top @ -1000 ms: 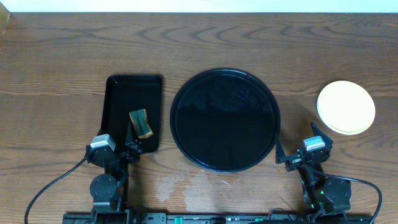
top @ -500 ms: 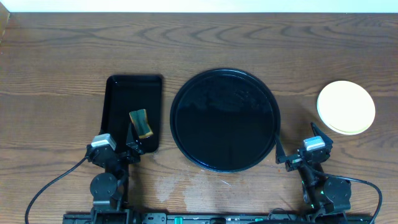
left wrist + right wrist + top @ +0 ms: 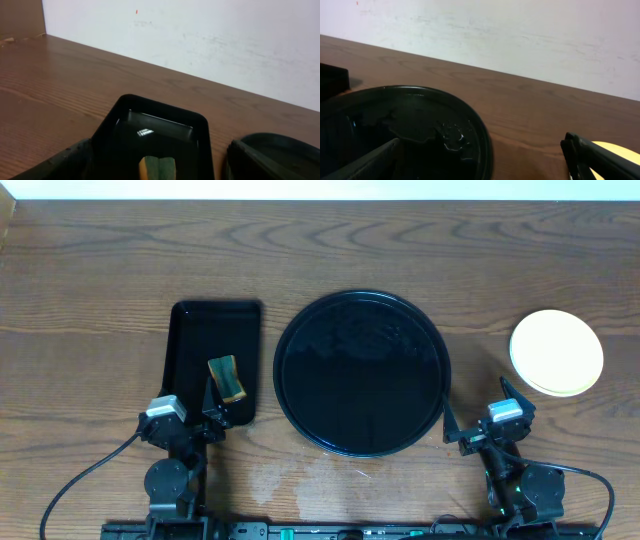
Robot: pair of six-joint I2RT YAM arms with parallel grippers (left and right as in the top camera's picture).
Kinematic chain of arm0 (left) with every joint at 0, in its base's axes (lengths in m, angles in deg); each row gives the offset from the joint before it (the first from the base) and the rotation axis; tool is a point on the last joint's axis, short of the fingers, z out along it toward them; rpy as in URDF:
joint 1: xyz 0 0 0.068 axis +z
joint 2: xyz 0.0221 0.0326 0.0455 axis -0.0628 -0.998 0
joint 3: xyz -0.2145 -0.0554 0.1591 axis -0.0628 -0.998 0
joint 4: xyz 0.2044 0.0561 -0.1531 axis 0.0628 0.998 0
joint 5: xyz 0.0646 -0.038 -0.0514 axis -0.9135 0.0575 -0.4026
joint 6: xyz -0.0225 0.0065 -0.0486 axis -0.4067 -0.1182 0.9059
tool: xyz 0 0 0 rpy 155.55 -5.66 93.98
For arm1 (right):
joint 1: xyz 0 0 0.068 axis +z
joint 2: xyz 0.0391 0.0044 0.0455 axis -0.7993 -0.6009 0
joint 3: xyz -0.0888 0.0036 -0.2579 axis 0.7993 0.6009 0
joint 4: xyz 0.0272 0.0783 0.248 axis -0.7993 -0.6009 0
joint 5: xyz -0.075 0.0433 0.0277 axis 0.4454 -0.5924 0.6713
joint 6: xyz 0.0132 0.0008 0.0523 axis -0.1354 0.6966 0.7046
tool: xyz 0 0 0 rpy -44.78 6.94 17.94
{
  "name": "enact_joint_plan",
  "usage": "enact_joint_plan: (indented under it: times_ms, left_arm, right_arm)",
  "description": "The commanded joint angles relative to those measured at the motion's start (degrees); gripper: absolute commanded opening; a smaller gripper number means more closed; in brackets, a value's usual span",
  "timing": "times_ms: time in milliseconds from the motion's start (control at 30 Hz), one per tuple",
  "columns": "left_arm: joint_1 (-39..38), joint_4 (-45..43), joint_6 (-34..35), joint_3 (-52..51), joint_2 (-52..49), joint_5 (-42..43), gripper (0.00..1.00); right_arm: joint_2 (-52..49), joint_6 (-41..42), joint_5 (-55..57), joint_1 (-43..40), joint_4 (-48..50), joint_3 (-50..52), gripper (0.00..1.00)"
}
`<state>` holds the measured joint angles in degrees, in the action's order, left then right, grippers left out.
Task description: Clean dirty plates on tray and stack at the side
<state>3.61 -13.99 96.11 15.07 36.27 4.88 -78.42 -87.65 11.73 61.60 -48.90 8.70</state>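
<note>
Change: nothing has moved in the last second; I judge the job done
Left hand (image 3: 215, 412): released, empty, at the rectangular tray's (image 3: 190, 330) near end
Rectangular tray: 1 sponge (image 3: 227, 380) only
Tray (image 3: 300, 340): 0 plates; wet sheen
Right hand (image 3: 475, 402): released, empty, by the tray's rim
Plates (image 3: 556, 352): stacked on the tabletop (image 3: 100, 260), well right of the tray; yellow on top; I cannot tell the count beneath

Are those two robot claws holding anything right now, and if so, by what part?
Nothing is held: the left gripper and right gripper both stand open and empty.
</note>
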Motion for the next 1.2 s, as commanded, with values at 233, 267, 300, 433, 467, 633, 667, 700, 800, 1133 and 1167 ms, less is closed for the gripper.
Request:
enact_joint_plan:
  times_ms: [233,267,300,433,467,633,667,700,800,1133,1167]
  left_arm:
    - [0.24,2.69,0.70,-0.74,0.59,-1.18,0.86]
    - [0.24,2.69,0.70,-0.74,0.57,-1.16,0.86]
    - [0.24,2.69,0.70,-0.74,0.57,-1.18,0.88]
    - [0.24,2.69,0.70,-0.74,0.57,-1.16,0.86]
    - [0.24,2.69,0.70,-0.74,0.57,-1.16,0.86]
    - [0.24,2.69,0.70,-0.74,0.57,-1.16,0.86]
    - [0.24,2.69,0.68,-0.74,0.57,-1.18,0.86]
    - [0.24,2.69,0.70,-0.74,0.57,-1.16,0.87]
    - [0.24,2.69,0.70,-0.74,0.57,-1.16,0.87]
    - [0.24,2.69,0.68,-0.74,0.57,-1.16,0.86]
    - [0.24,2.69,0.70,-0.74,0.57,-1.16,0.87]
  right_arm:
    - [0.22,-0.61,0.31,-0.79,-0.15,0.09,0.99]
    - [0.22,-0.61,0.33,-0.79,-0.15,0.09,0.99]
    - [0.22,-0.61,0.33,-0.79,-0.15,0.09,0.99]
    - [0.22,-0.61,0.31,-0.79,-0.15,0.09,0.99]
    - [0.22,-0.61,0.31,-0.79,-0.15,0.09,0.99]
    - [0.22,-0.61,0.31,-0.79,-0.15,0.09,0.99]
    - [0.22,-0.61,0.31,-0.79,-0.15,0.09,0.99]
    - [0.22,-0.61,0.31,-0.79,-0.15,0.09,0.99]
    - [0.22,-0.61,0.31,-0.79,-0.15,0.09,0.99]
    - [0.22,-0.61,0.33,-0.79,-0.15,0.09,0.99]
    - [0.22,-0.61,0.33,-0.79,-0.15,0.09,0.99]
